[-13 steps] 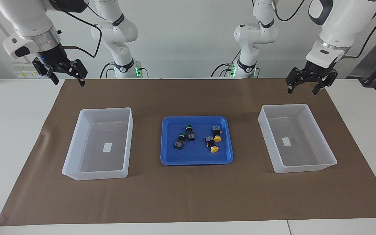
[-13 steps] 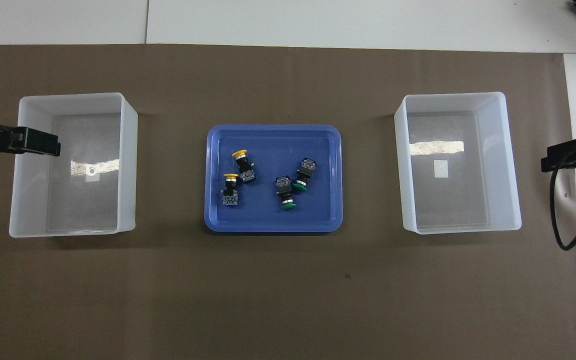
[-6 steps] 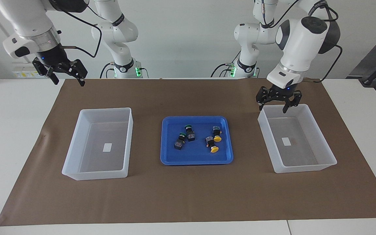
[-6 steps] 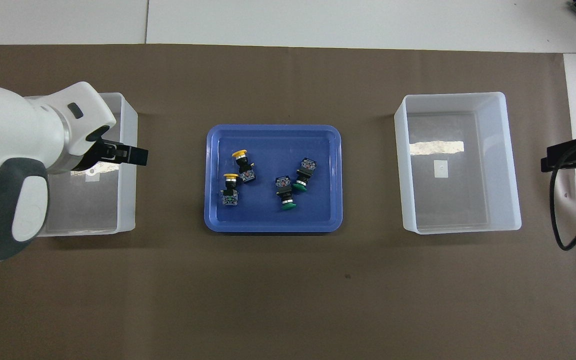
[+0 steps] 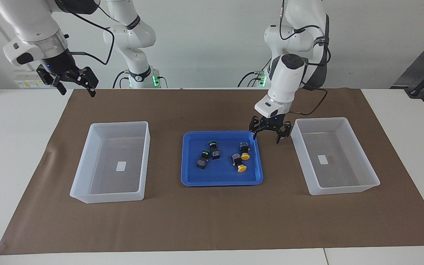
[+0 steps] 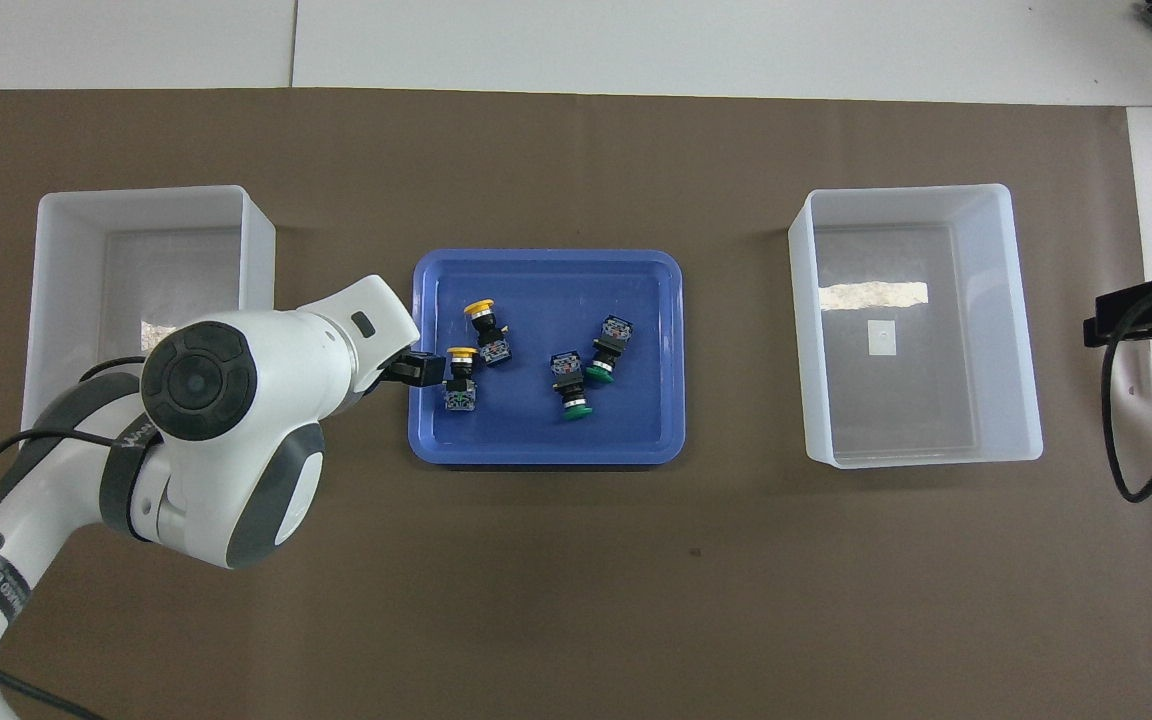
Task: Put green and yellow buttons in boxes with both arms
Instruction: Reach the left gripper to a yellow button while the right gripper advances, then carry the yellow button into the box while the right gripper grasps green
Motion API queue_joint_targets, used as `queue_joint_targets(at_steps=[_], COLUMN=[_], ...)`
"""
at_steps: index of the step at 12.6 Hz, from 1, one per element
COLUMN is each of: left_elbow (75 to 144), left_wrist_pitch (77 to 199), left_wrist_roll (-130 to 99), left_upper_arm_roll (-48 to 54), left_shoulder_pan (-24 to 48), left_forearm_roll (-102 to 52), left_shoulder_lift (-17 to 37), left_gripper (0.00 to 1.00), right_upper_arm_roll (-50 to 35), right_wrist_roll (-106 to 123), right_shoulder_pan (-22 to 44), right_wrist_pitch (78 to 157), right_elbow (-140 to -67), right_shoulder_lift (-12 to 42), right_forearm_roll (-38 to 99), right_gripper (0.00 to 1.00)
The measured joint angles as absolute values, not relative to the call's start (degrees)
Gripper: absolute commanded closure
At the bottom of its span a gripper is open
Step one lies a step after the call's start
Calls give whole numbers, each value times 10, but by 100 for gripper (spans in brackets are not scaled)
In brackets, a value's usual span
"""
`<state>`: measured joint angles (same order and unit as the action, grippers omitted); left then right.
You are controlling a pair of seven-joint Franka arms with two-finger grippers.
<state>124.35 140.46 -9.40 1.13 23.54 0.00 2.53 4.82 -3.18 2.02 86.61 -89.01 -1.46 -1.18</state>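
Note:
Two yellow buttons [image 5: 245, 156] [image 5: 241, 169] and two green buttons [image 5: 212, 143] [image 5: 205, 151] lie on their sides in the blue tray [image 5: 221, 181]. In the overhead view the yellow buttons [image 6: 478, 307] [image 6: 459, 353] lie toward the left arm's end and the green buttons [image 6: 598, 373] [image 6: 577, 410] toward the right arm's end. My left gripper [image 5: 267, 138] is open and empty, low over the tray's rim at the left arm's end, close to the yellow buttons. In the overhead view the arm hides most of this gripper [image 6: 423, 370]. My right gripper [image 5: 78, 92] is open and waits raised.
One box [image 5: 146, 147] stands toward the right arm's end and one box [image 5: 299, 149] toward the left arm's end. Both hold only a white label. A brown mat [image 5: 212, 221] covers the table. In the overhead view the right gripper [image 6: 1131, 320] is over the mat's edge.
My left arm has swung in and down from the mat's end, past its box, to the tray's rim. The right arm and the buttons have not moved.

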Motion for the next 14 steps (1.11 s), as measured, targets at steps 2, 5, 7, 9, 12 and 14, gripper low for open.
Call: queue_joint_targets(at_steps=[2, 5, 7, 9, 12, 14], left_elbow=[1255, 1258, 1258, 1258, 1265, 1264], left_wrist_pitch=[1433, 1485, 1507, 1513, 1511, 1509], left_wrist_roll=[-101, -151, -162, -162, -163, -163], left_upper_arm_roll=[11, 12, 12, 11, 10, 6], left_shoulder_pan=[257, 292, 303, 303, 303, 303], left_forearm_roll=[0, 0, 0, 0, 0, 0], left_shoulder_lift=[40, 90, 122, 133, 133, 128], left_gripper=[0, 0, 0, 51, 100, 100], right_upper_arm_roll=[47, 44, 43, 42, 41, 41], right_wrist_roll=[-32, -44, -82, -129, -175, -243], right_shoulder_pan=[22, 48, 85, 114, 155, 201], right_wrist_pitch=[868, 941, 995, 1039, 1126, 1179], right_elbow=[-892, -932, -961, -979, -986, -986], right_shoulder_lift=[-15, -14, -10, 11, 80, 124], right_forearm_roll=[-11, -8, -2, 20, 44, 53], right_gripper=[0, 0, 0, 0, 0, 0])
